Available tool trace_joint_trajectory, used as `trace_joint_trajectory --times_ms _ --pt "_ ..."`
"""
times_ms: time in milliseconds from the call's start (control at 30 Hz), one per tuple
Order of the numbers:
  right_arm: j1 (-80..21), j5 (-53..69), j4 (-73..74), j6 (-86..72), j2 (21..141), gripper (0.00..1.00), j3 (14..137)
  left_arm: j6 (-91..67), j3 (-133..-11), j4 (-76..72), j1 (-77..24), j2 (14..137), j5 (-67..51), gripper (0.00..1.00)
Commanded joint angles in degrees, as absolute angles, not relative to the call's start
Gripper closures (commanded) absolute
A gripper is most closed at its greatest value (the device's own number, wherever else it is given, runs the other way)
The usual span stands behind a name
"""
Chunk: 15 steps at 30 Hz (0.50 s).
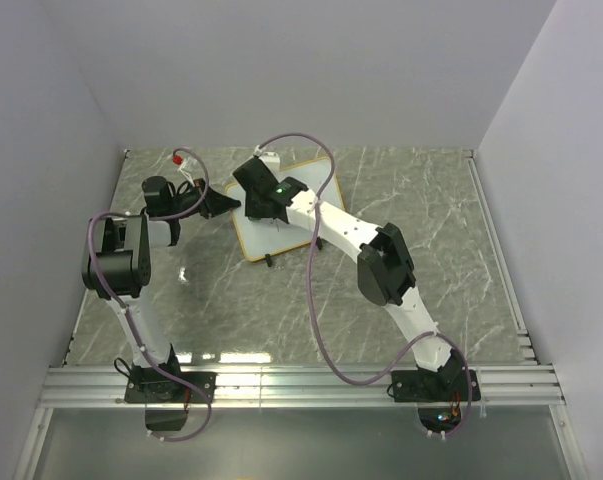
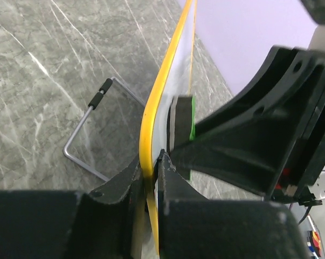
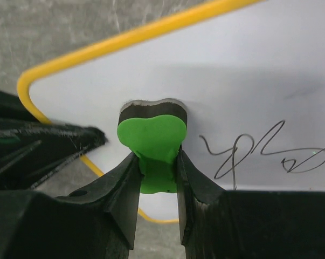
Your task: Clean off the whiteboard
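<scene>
The whiteboard (image 1: pixel 301 178), white with a thin yellow-orange frame, lies tilted at the table's back middle. My left gripper (image 1: pixel 224 204) is shut on its left edge; the left wrist view shows the frame (image 2: pixel 154 124) pinched between my jaws (image 2: pixel 151 162). My right gripper (image 1: pixel 263 205) is shut on the green eraser (image 3: pixel 151 145), whose dark felt face presses on the board (image 3: pixel 248 70) near its left corner. Dark scribbles (image 3: pixel 259 151) lie on the board just right of the eraser. The eraser also shows edge-on in the left wrist view (image 2: pixel 184 121).
A bent wire stand with a black foot (image 2: pixel 97 101) lies on the grey marble table (image 1: pixel 431 260) under the board. A small red and white thing (image 1: pixel 181 158) sits at the back left. White walls close the table on three sides.
</scene>
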State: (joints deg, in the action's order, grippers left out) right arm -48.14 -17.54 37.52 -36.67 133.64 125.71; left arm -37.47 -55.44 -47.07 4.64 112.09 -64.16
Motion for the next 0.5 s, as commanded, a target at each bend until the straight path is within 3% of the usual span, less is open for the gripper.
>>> trace_joint_trajectory --times_ms 0,333,467 --pt "-44.83 -25.13 29.98 -38.49 135.00 1.00 125.52 -29.27 -54.41 -40.69 3.25 111.36 -64.95 1.00" --pt "-33.93 -27.95 21.98 -42.54 121.57 1.00 94.61 -25.31 -54.93 -34.37 3.34 109.08 -64.51 1.00" --pt "-30.94 -27.95 20.39 -43.85 118.74 1.00 89.05 -24.35 -54.67 -33.31 3.16 108.46 -63.90 1.00"
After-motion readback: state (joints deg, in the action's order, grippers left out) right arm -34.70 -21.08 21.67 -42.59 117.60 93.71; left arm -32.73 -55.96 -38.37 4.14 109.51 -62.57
